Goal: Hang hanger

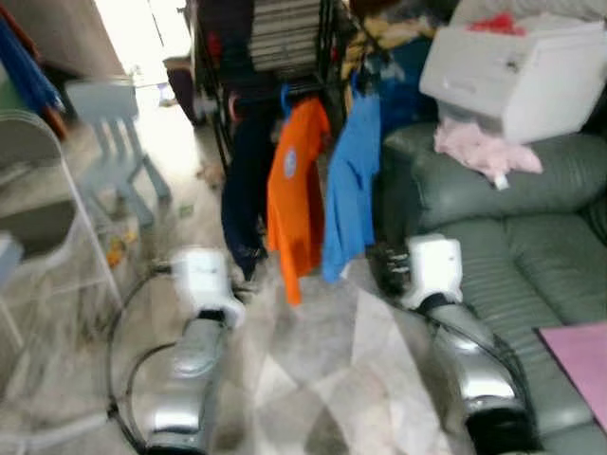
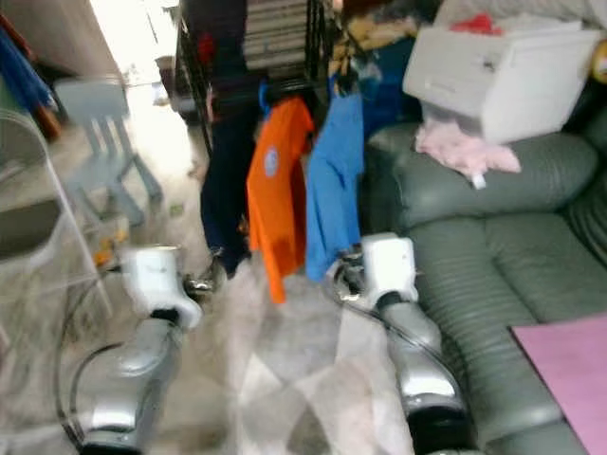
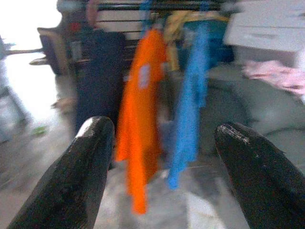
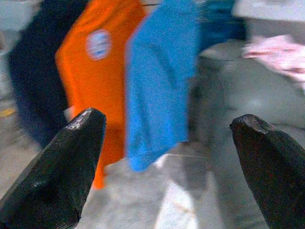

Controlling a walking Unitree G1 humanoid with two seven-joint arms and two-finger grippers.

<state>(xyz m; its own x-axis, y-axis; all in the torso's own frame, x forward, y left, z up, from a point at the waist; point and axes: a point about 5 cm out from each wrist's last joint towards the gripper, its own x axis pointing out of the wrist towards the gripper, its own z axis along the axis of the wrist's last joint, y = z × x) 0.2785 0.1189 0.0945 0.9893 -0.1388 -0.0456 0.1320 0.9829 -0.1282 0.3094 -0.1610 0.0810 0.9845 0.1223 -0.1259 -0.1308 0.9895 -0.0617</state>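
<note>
Three garments are seen hung side by side on a dark rack (image 1: pixel 313 57), at about 12 o'clock from the robot: one orange shirt (image 1: pixel 296 194), one blue shirt (image 1: pixel 351 185) and one dark navy garment (image 1: pixel 247 180). The orange shirt is hung from a blue hanger (image 1: pixel 285 95); a second blue hook is visible above the blue shirt. The frames are blurred, so finer hanger detail cannot be told.

Two grippers are raised toward the garments. The left gripper (image 3: pixel 159 143) is held with its two black fingers (image 3: pixel 76 176) spread wide, and nothing is held between them; the orange and blue shirts are framed in the gap. The right gripper (image 4: pixel 167 157) is likewise held spread and empty, with the blue shirt ahead of it.

At 2 o'clock one grey-green sofa (image 1: pixel 512 246) is placed close beside the blue shirt. One white box (image 1: pixel 512 71) and one pink cloth (image 1: pixel 484 147) are rested on its arm, and one pink sheet (image 1: pixel 579 365) lies on the seat. At 10 o'clock one small pale-blue chair (image 1: pixel 119 142) is stood on the tiled floor (image 1: pixel 313 370), with one grey folding chair (image 1: pixel 33 218) nearer at 9 o'clock.
</note>
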